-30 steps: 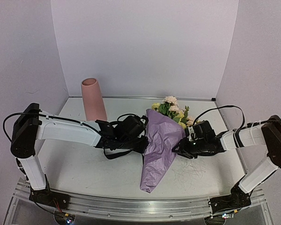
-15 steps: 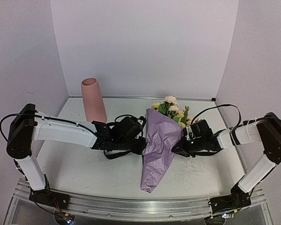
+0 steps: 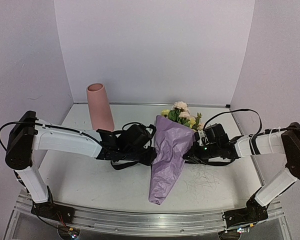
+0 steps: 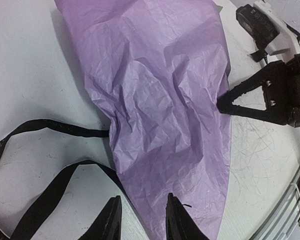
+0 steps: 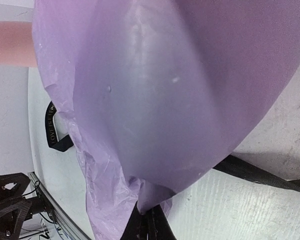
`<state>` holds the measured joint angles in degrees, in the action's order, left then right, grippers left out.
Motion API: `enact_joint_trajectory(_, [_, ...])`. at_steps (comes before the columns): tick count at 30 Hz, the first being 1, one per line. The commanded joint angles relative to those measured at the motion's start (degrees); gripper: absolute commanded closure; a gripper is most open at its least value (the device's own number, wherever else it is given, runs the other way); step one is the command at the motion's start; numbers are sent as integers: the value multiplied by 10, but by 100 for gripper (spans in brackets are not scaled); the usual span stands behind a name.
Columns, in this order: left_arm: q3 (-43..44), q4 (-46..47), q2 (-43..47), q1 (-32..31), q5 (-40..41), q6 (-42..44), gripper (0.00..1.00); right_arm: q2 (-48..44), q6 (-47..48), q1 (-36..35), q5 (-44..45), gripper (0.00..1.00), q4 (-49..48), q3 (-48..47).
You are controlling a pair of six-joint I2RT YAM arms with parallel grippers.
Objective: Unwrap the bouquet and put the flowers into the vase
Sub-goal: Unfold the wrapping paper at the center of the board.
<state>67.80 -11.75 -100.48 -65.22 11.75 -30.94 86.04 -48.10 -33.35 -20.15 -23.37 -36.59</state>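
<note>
The bouquet's crinkled lilac paper cone [image 3: 169, 155] lies mid-table with its tip toward the near edge. The flowers [image 3: 182, 114] poke out of its far end. The paper [image 4: 160, 100] runs down the middle of the left wrist view. My left gripper [image 4: 142, 220] is open over the cone's left edge, one finger above paper and one above table. My left gripper [image 3: 152, 150] touches that side in the top view. My right gripper [image 5: 150, 215] is shut on a fold of the paper's [image 5: 155, 75] right edge. The pink vase [image 3: 100, 106] stands upright at the back left.
The untied black ribbon [image 4: 45, 132] lies looped on the table left of the cone, and a strand [image 5: 260, 175] runs beside my right fingers. Loose thin fibres [image 3: 202, 180] are scattered on the table right of the cone. White walls close in three sides.
My right gripper has closed onto the paper's right edge and drawn in slightly toward the cone. The left gripper has barely moved.
</note>
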Motion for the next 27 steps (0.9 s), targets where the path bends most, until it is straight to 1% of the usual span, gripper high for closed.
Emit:
enact_joint_trajectory(1, [26,22,-4,-8,-14,4,69,-30,-3,-15,-17,95,15,-36])
enact_joint_trajectory(9, [25,25,-9,-10,-16,-1,68,-32,4,-22,-18,92,27,-78])
enact_joint_trajectory(16, [21,26,-9,-15,-19,-5,66,-28,8,-22,-26,92,30,-97])
enact_joint_trajectory(18, [21,26,-9,-16,-22,-5,65,-27,8,-22,-28,94,30,-99])
enact_joint_trajectory(20, [22,26,-10,-19,-25,-2,60,-29,11,-22,-27,93,31,-99])
enact_joint_trajectory(22, [25,25,-14,-25,-27,3,55,-35,15,-22,-17,86,40,-96])
enact_joint_trajectory(25, [32,23,-23,-31,-19,7,50,-55,24,-22,20,69,56,-78])
enact_joint_trajectory(27, [34,19,-26,-33,-10,5,48,-69,32,-22,52,59,71,-66])
